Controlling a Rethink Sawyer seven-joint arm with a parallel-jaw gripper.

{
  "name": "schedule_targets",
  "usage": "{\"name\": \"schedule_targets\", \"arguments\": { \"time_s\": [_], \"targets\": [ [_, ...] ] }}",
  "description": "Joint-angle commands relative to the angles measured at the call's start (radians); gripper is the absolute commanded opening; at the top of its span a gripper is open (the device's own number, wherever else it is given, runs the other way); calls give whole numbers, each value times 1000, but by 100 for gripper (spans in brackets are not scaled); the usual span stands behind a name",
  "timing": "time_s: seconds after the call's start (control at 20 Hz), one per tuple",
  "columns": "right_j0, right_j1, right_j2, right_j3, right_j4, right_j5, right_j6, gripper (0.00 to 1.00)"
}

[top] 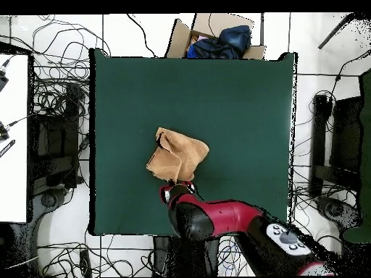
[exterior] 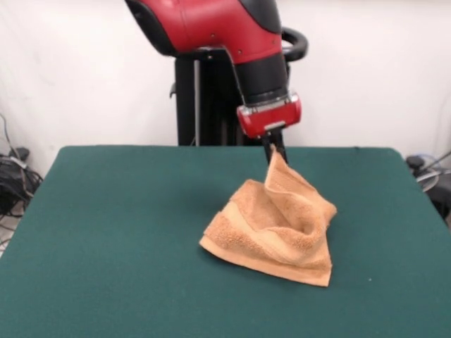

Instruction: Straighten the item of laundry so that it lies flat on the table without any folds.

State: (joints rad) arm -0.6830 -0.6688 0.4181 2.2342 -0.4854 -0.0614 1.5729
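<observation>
One corner pinched — the hand (exterior: 277, 150) is clenched on the towel's (exterior: 275, 229) raised peak. The rest hangs below and toward the camera side, crumpled mid-counter (exterior: 106, 232); folds run down from the grip.

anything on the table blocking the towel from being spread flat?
Nothing visible. The claw is pinching a raised corner of the crumpled orange-tan terry towel, and the dark green felt table around it carries nothing else. The cardboard box of blue cloth sits beyond the table's edge.
</observation>
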Motion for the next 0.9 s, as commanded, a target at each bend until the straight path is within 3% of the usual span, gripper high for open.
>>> {"name": "schedule_targets", "arguments": {
  "time_s": [0.05, 0.2, 0.4, 0.65, 0.75, 0.9],
  "targets": [
    [-90, -275, 187, 96, 130, 316, 22, 0],
    [-156, -440, 271, 143, 257, 475, -60, 0],
    [-190, -524, 297, 140, 302, 581, -121, 0],
    [-192, -587, 252, 81, 216, 674, -153, 0],
    [-180, -586, 235, 70, 167, 649, -118, 0],
    [-118, -514, 167, 55, 39, 526, 14, 0]
  ]
}}
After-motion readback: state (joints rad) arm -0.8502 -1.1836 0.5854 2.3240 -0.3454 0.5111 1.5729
